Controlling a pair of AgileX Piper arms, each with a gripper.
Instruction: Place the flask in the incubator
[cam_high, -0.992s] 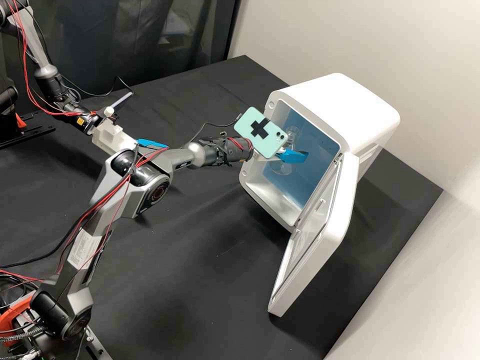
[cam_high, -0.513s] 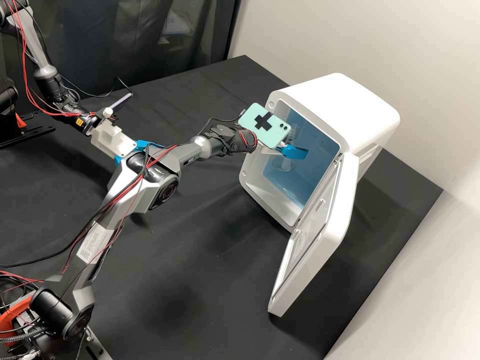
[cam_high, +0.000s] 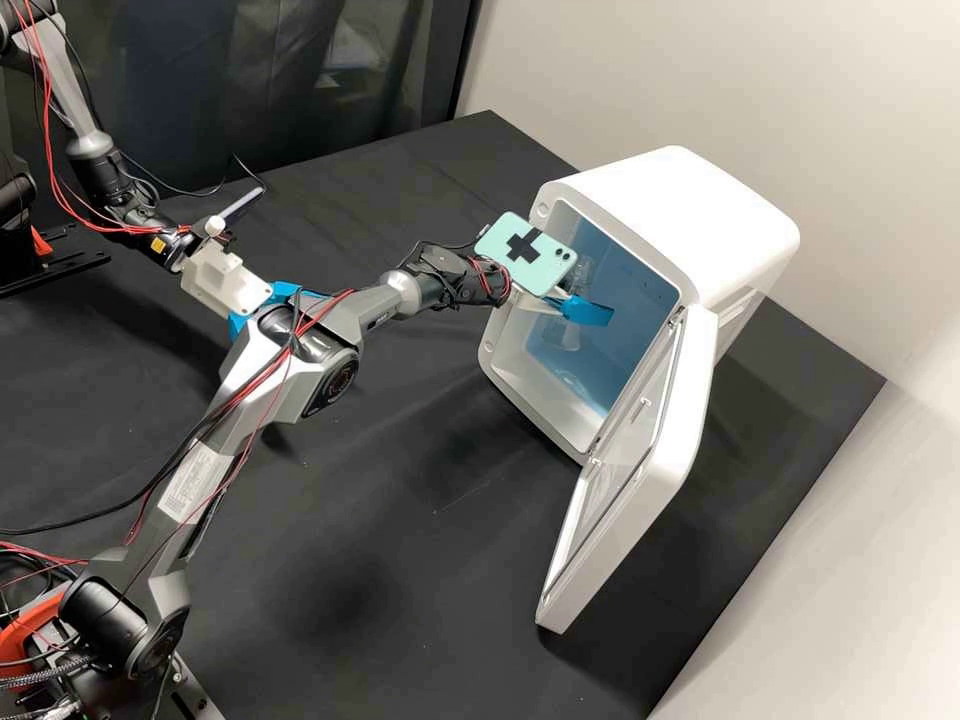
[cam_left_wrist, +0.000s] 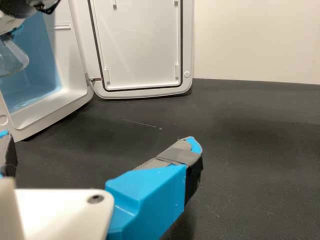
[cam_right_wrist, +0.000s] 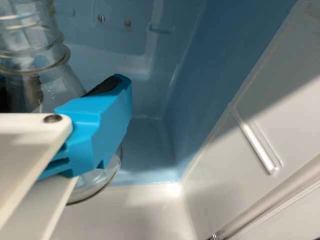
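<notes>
Black bench (cam_high: 400, 540); wrist view shows jaws of right gripper (cam_high: 578, 305) pinching flask (cam_right_wrist: 35, 75) inside incubator (cam_high: 700, 220).

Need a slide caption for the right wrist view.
Right fingers clamp the glass flask inside the open incubator, against its blue lining.

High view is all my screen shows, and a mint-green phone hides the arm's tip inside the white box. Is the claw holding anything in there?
Observer: Yes. The right wrist view shows the right claw shut on a clear glass flask, one blue finger pressed against its body.
Operator: What's deeper inside the box?
Observer: The incubator has a blue inner wall beyond the flask, carrying two small screws.
Operator: And the other arm's claw?
Observer: The left wrist view shows the left claw open and empty above the black bench, pointing towards the incubator's open door.
</notes>
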